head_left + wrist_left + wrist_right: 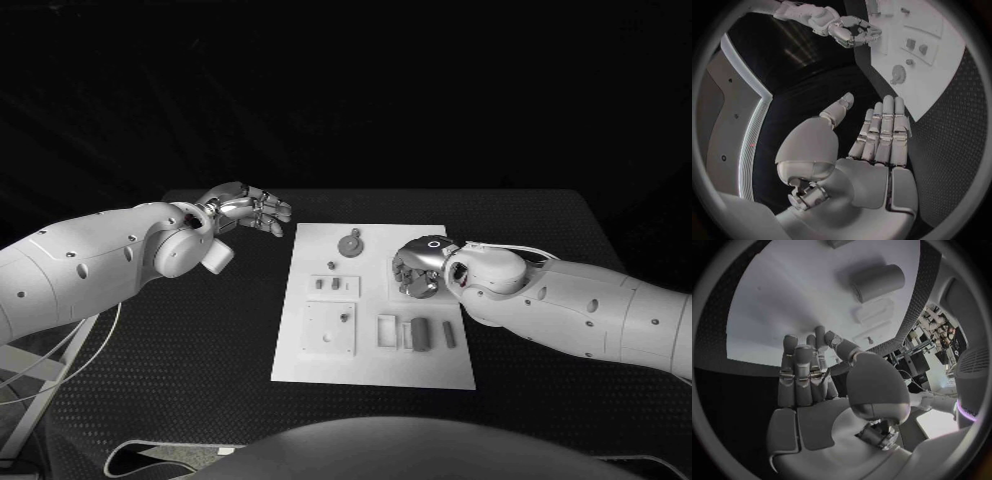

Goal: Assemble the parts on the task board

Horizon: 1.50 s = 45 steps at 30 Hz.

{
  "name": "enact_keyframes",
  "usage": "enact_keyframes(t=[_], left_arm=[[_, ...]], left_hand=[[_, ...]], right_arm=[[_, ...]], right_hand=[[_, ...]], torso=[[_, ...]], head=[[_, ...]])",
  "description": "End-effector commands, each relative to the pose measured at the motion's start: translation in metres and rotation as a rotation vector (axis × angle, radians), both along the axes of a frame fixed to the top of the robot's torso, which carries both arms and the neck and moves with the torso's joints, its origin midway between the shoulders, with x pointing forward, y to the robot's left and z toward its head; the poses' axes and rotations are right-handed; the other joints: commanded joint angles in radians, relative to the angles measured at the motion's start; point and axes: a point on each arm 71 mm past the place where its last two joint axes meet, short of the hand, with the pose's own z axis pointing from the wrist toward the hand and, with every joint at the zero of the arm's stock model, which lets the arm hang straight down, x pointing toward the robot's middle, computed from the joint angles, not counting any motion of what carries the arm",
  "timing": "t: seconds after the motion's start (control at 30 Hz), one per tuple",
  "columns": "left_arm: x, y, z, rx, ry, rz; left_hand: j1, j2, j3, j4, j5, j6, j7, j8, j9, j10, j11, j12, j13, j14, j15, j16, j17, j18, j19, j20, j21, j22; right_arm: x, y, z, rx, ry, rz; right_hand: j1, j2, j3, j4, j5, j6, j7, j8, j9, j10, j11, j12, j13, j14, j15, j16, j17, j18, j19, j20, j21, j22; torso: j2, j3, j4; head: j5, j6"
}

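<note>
- The task board lies mid-table, grey parts resting on it.
- The right hand hovers over the board's right side with fingers curled; whether it holds anything cannot be told.
- The left hand sits spread and empty, left of the board's far corner.

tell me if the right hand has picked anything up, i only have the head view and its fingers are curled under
observer: In the right wrist view the right hand has a bare palm. Its thumb tip sits close to the fingertips, and I can't tell if something small is between them.
operator: whats the dark bar on the board near it
observer: A grey cylinder, lying on its side on the task board.
operator: left hand?
observer: In the left wrist view the left hand has straight fingers and an empty palm.
</note>
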Motion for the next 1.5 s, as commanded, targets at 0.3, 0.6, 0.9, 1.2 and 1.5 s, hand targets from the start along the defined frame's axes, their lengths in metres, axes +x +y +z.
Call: enact_keyframes(t=[0.3,0.6,0.9,1.2,1.5], left_arm=[[0.0,-0.002,0.001,-0.009,-0.004,-0.017],[0.0,-0.003,0.001,-0.009,-0.004,-0.018],[0.0,-0.002,0.001,-0.009,-0.005,-0.017],[0.0,-0.001,0.001,-0.008,-0.002,-0.016],[0.0,-0.001,0.001,-0.008,-0.003,-0.015]], left_hand=[[-0.014,0.0,-0.003,0.001,-0.006,-0.006,0.037,0.004,-0.001,-0.005,0.0,0.003,-0.002,0.004,0.001,-0.007,0.002,0.015,0.004,-0.002,0.001,-0.001],[-0.015,0.001,-0.003,0.001,-0.005,-0.006,0.037,0.004,-0.001,-0.005,0.0,0.003,-0.002,0.004,0.001,-0.008,0.003,0.015,0.004,-0.002,0.001,-0.002],[-0.02,0.003,-0.004,0.003,-0.006,-0.007,0.037,0.004,-0.002,-0.006,0.0,0.003,-0.002,0.005,0.001,-0.009,0.005,0.015,0.004,-0.001,0.001,-0.003],[-0.021,0.003,-0.004,0.003,-0.006,-0.007,0.037,0.004,-0.002,-0.006,0.0,0.003,-0.002,0.004,0.001,-0.01,0.006,0.015,0.003,-0.002,0.001,-0.003],[-0.021,0.004,-0.004,0.003,-0.006,-0.008,0.037,0.004,-0.002,-0.006,0.0,0.003,-0.002,0.004,0.001,-0.011,0.006,0.015,0.003,-0.002,0.001,-0.003]], right_arm=[[-0.003,0.003,0.002,0.02,-0.052,0.026],[-0.003,0.004,0.004,0.036,-0.066,0.031],[-0.002,0.006,0.015,0.056,-0.064,0.026],[0.001,0.013,0.042,0.085,-0.077,0.034],[-0.017,0.049,0.06,0.199,-0.025,0.11]], right_hand=[[-0.004,0.002,0.034,-0.004,0.007,0.028,-0.009,0.016,0.005,0.035,-0.016,0.015,0.022,0.007,-0.02,0.012,0.008,0.007,0.022,-0.008,0.015,0.023],[-0.007,0.001,0.042,-0.004,0.007,0.038,-0.014,0.022,0.009,0.048,-0.022,0.017,0.032,0.011,-0.025,0.016,0.011,0.007,0.028,-0.012,0.02,0.023],[-0.008,0.001,0.044,-0.003,0.007,0.039,-0.015,0.023,0.011,0.05,-0.023,0.018,0.035,0.012,-0.026,0.016,0.011,0.007,0.029,-0.013,0.021,0.022],[-0.008,0.0,0.045,-0.004,0.007,0.04,-0.015,0.023,0.012,0.051,-0.023,0.017,0.036,0.011,-0.026,0.016,0.011,0.007,0.029,-0.013,0.021,0.022],[-0.011,0.001,0.047,-0.003,0.007,0.04,-0.015,0.023,0.013,0.052,-0.023,0.016,0.038,0.009,-0.027,0.014,0.011,0.007,0.027,-0.012,0.02,0.022]], torso=[[0.0,0.0003,-0.0003],[0.0,-0.0001,0.0004],[-0.001,-0.0013,-0.0008],[-0.001,-0.0008,-0.0006],[0.0,0.0009,-0.0019]], head=[[0.0,0.0],[0.002,0.0],[0.003,0.0],[0.003,0.0],[0.011,0.0]])
